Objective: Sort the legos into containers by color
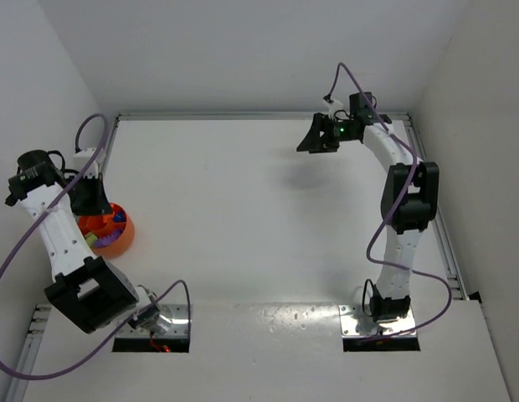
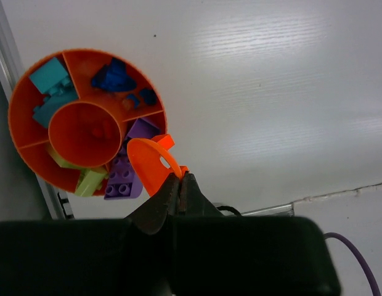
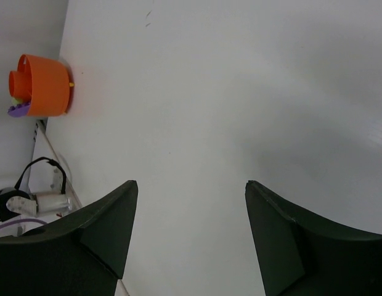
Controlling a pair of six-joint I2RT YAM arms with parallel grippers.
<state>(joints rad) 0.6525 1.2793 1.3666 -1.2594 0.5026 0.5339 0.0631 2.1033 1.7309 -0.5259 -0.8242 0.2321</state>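
The round orange bowl [image 2: 21, 92] with compartments holds teal bricks [image 2: 49, 86], dark blue bricks [image 2: 114, 77], purple bricks [image 2: 126, 176] and lime green bricks [image 2: 89, 182]. My left gripper [image 2: 180, 179] is shut on a thin, rounded orange piece [image 2: 151, 166] and holds it above the bowl's near right rim. From above, the bowl [image 1: 117, 243] sits at the table's left edge with the left gripper [image 1: 94, 199] over it. My right gripper [image 1: 316, 138] is open and empty, high over the far right of the table; its wrist view [image 3: 191, 185] shows the bowl [image 3: 46, 86] far off.
A metal rail [image 2: 6, 49] runs along the table's left edge beside the bowl. White walls close in the left, back and right sides. The arm base plates [image 1: 159, 322] are at the near edge, with purple cables looping round both arms.
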